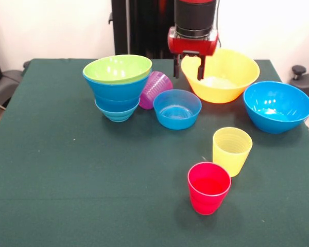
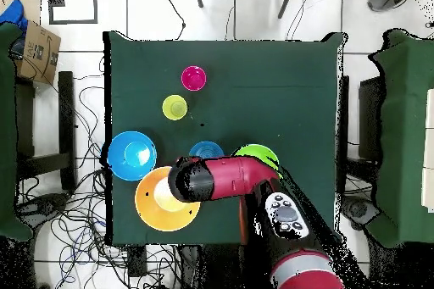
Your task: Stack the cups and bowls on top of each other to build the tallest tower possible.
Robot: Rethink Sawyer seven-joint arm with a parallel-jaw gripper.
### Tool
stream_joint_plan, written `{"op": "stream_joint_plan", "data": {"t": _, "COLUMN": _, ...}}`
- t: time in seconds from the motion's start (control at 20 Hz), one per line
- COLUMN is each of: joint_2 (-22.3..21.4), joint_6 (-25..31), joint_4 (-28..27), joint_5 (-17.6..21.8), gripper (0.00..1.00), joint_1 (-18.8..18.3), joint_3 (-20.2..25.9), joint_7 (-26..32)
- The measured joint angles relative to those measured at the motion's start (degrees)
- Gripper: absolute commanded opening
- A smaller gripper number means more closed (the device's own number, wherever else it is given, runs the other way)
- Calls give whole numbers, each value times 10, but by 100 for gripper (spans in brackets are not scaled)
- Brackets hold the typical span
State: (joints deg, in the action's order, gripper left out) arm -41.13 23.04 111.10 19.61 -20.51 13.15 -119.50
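Observation:
My gripper hangs open over the near left rim of the very large yellow bowl, one finger on each side of the rim. The tower stands to the left: a lime green bowl in a large blue one, on small blue bowls. A purple cup lies tipped against it. A small blue bowl, a large blue bowl, a yellow cup and a red cup stand apart. No lime green cup shows. In the overhead view the arm hides the gripper.
The green table ends close behind the yellow bowl. In the overhead view a cardboard box stands off the table at the upper left, and cables lie on the floor around it.

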Motion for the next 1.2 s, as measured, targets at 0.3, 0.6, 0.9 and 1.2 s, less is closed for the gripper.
{"op": "stream_joint_plan", "data": {"t": 0.3, "joint_2": 13, "joint_6": 0, "joint_4": 1, "joint_5": 53, "gripper": 100, "joint_1": -28, "joint_3": 36, "joint_7": 0}}
{"op": "stream_joint_plan", "data": {"t": 0.6, "joint_2": 45, "joint_6": 0, "joint_4": 1, "joint_5": 90, "gripper": 100, "joint_1": -55, "joint_3": 91, "joint_7": 0}}
{"op": "stream_joint_plan", "data": {"t": 0.9, "joint_2": 77, "joint_6": 0, "joint_4": 3, "joint_5": 113, "gripper": 100, "joint_1": -80, "joint_3": 145, "joint_7": 0}}
{"op": "stream_joint_plan", "data": {"t": 1.2, "joint_2": 90, "joint_6": 0, "joint_4": 7, "joint_5": 121, "gripper": 100, "joint_1": -94, "joint_3": 184, "joint_7": 0}}
